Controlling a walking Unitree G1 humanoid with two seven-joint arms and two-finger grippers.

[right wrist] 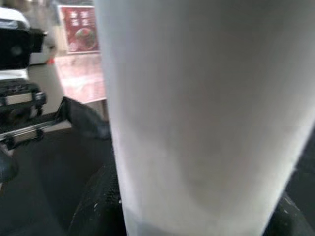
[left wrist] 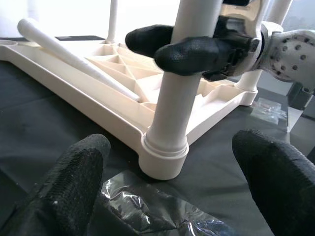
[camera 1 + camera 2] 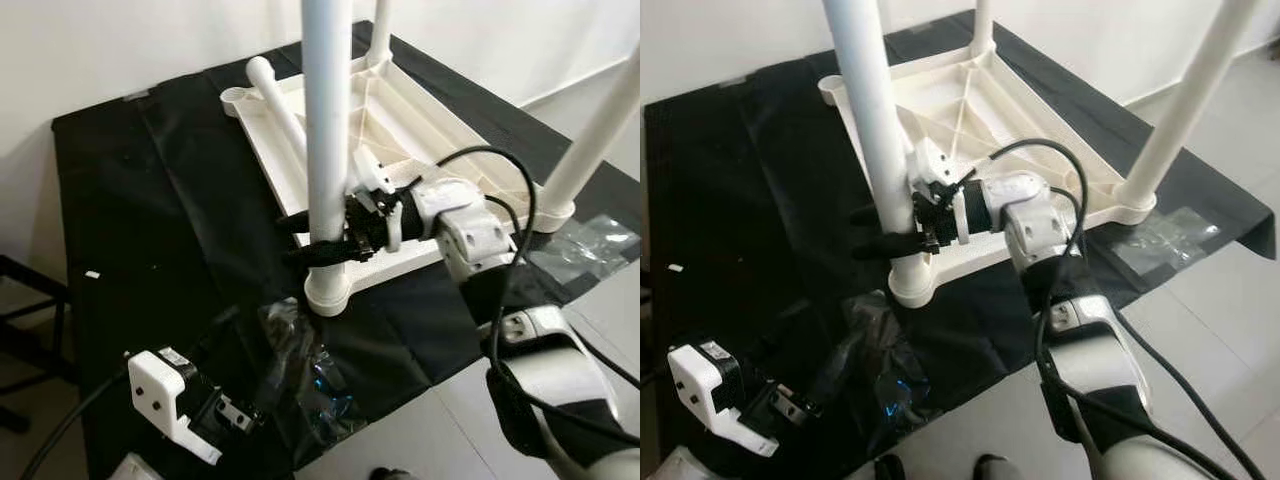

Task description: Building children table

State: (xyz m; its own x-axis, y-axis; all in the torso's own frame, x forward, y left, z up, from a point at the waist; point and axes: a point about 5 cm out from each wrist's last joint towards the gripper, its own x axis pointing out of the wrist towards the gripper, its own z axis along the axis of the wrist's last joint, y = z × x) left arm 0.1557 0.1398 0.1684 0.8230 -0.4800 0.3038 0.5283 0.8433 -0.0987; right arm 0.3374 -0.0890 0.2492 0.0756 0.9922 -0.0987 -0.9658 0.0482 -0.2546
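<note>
The white tabletop (image 3: 400, 120) lies upside down on a black cloth (image 3: 150, 200), ribbed underside facing up, and the legs are placed on that tabletop. At its near corner an upright leg (image 3: 327, 150) stands in the corner socket (image 3: 328, 290). The right gripper (image 3: 315, 240) is clamped around this leg just above the socket, one black finger on each side of the tube, reaching in across the tabletop's near edge with a black cable (image 3: 500, 200) looping over its wrist. From the right wrist, the leg is pressed close between the fingers.

Two more legs stand at other corners: one at the right corner (image 3: 600, 130), one at the far corner (image 3: 381, 30). A fourth loose leg (image 3: 280, 105) lies flat, resting across the tabletop's far-left part beside the empty socket (image 3: 237, 98).

The left gripper (image 2: 167, 196) hovers low, in front of the near corner, fingers spread wide apart and holding nothing. Crumpled clear plastic wrap (image 3: 310, 380) lies on the cloth between it and the near corner. More clear plastic (image 3: 590, 245) lies just off the right corner.
</note>
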